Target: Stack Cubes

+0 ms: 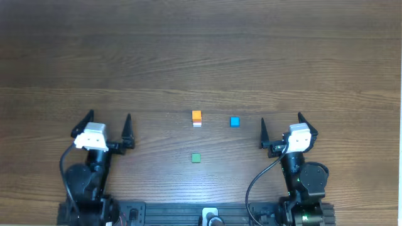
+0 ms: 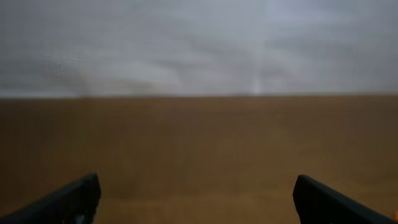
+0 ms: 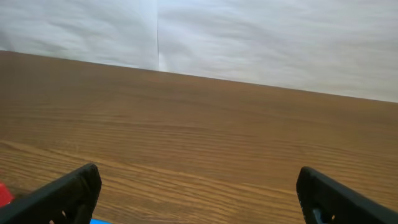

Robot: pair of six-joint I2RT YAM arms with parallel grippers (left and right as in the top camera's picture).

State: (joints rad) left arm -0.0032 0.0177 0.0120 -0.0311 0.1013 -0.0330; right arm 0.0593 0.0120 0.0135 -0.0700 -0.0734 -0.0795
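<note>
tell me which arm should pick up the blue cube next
Right. The blue cube lies nearer the open right claw; the left claw would likely have to reach past the orange-and-white stack.

Table [image 1: 201, 50] w/ blue cube [image 1: 234, 122], green cube [image 1: 196, 158]

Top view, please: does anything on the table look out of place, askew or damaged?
Nothing stands out. The orange cube and white cube touch, the blue cube and green cube lie apart, all intact on the table.
</note>
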